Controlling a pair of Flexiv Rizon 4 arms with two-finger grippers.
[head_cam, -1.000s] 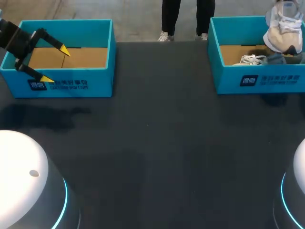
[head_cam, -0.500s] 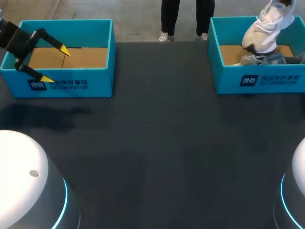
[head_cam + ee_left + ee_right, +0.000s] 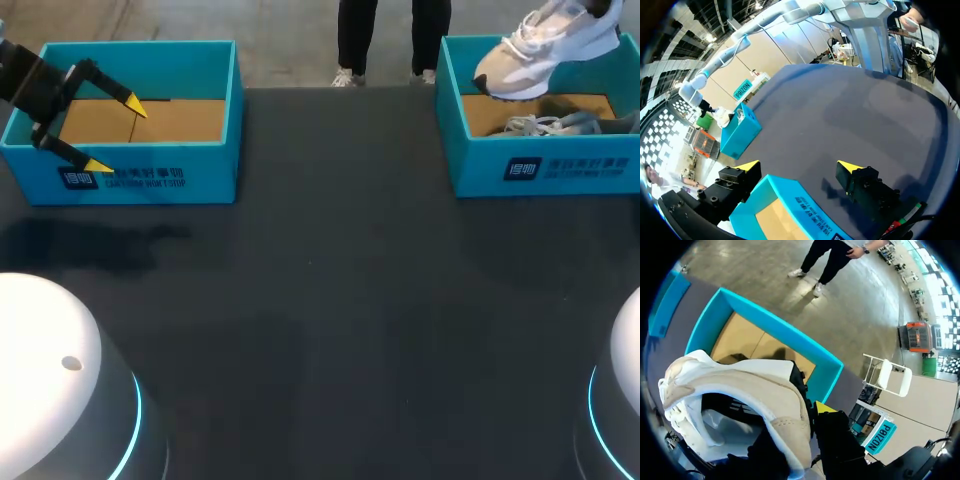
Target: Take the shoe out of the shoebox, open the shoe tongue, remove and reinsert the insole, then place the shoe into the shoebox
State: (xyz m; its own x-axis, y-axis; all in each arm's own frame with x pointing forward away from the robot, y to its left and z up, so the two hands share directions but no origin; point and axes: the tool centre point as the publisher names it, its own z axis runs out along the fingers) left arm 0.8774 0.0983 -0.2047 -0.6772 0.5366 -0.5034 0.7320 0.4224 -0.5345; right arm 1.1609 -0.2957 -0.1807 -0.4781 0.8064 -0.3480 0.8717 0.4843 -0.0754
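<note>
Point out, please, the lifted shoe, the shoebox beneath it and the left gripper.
shoe (image 3: pixel 545 48): head view, on the side of its upper.
right shoebox (image 3: pixel 480 165): head view, on its front wall.
left gripper (image 3: pixel 116 134): head view, midway between its two yellow tips.

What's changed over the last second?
The shoe, clamped in the right gripper, turned from upright to nearly level above the right shoebox, with its toe swinging toward the table's middle. The left gripper, open at the left shoebox, and the other shoe stayed put.
</note>
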